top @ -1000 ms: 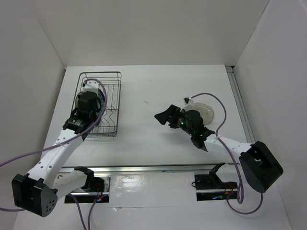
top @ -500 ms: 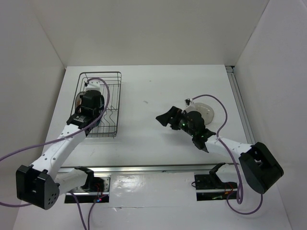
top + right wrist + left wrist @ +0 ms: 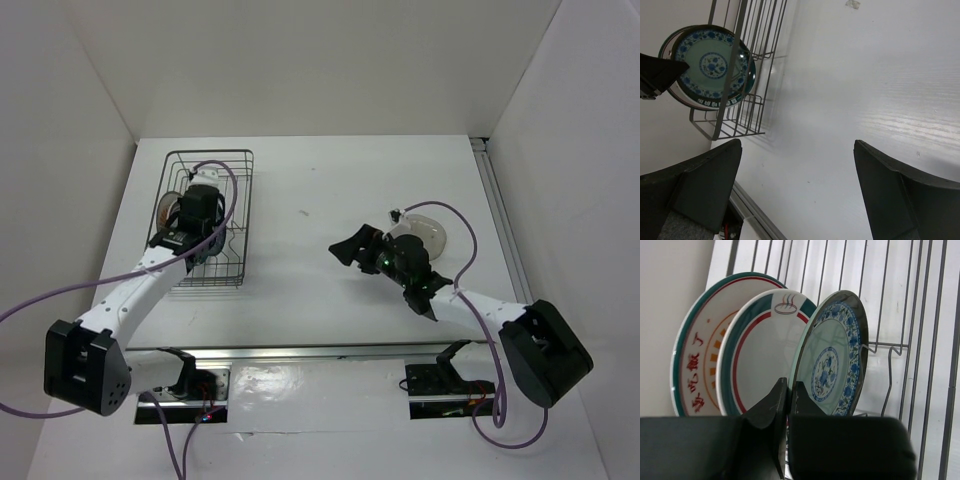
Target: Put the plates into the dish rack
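Left arm has swung right and farther over the dish rack [image 3: 210, 153] since the earlier frame; right arm barely shifted. All three plates stand on edge in the rack, far-left part of the table [image 3: 320, 180]. They lean together and overlap: teal-rimmed plate [image 3: 695, 365] with orange lettering, then white plate [image 3: 765, 355] with a red ring, then blue-patterned plate [image 3: 832, 360]. They look like glazed ceramic, so probably stiff, slick, chippable and moderately heavy. Best hold is a pinch across the top rim, not the face. Left gripper [image 3: 788, 387] sits just in front of them, fingers closed on the blue-patterned plate's rim. Right gripper [image 3: 797, 150] hovers mid-table, well apart, fingers spread wide, empty. Pale round object [image 3: 428, 232] beside the right wrist, can't tell what. Loading isn't done yet.
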`<move>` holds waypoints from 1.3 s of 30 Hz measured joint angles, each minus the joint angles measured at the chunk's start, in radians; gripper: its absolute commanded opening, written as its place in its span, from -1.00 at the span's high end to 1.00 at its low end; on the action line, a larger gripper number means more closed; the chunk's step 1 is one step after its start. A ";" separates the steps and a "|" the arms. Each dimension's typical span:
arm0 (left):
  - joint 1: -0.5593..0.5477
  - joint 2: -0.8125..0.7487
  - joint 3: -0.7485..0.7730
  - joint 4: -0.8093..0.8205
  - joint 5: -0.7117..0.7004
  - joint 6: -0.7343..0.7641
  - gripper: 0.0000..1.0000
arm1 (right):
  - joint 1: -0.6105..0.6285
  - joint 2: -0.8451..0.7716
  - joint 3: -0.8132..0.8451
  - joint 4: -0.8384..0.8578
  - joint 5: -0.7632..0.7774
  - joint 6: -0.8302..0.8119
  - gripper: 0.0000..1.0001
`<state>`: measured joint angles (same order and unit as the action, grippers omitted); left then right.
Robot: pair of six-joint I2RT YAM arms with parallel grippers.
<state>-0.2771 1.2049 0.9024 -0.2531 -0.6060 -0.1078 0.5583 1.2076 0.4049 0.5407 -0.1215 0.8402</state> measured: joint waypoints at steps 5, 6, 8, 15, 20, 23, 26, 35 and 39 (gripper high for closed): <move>0.000 0.075 0.036 -0.033 0.043 -0.004 0.53 | -0.006 -0.005 -0.006 -0.001 0.000 0.003 -1.00; 0.000 0.088 0.042 -0.040 0.052 -0.005 0.47 | -0.008 -0.008 -0.006 -0.002 0.001 0.004 -1.00; 0.000 0.103 0.055 -0.052 0.069 -0.008 0.32 | -0.010 -0.018 -0.006 -0.004 0.007 0.003 -1.00; 0.000 0.053 0.066 -0.061 0.106 -0.026 -0.56 | -0.009 -0.124 -0.006 -0.115 0.146 -0.023 -1.00; -0.001 -0.071 0.066 -0.062 0.138 -0.035 -1.00 | -0.015 -0.281 -0.009 -0.409 0.442 0.109 -1.00; -0.001 -0.182 0.063 -0.054 0.187 -0.052 -1.00 | -0.020 -0.379 -0.028 -0.525 0.573 0.211 -0.97; -0.001 -0.321 0.031 0.003 0.264 -0.059 -1.00 | -0.021 -0.407 -0.038 -0.642 0.692 0.318 -0.94; -0.001 -0.381 0.013 0.055 0.501 -0.055 -1.00 | -0.128 -0.137 -0.016 -0.732 0.788 0.475 -0.76; -0.001 -0.359 0.011 0.038 0.546 -0.055 -1.00 | -0.204 -0.047 -0.016 -0.674 0.760 0.505 -0.71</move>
<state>-0.2783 0.8463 0.9134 -0.2150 -0.0597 -0.1627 0.3542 1.1603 0.3885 -0.1337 0.6380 1.3449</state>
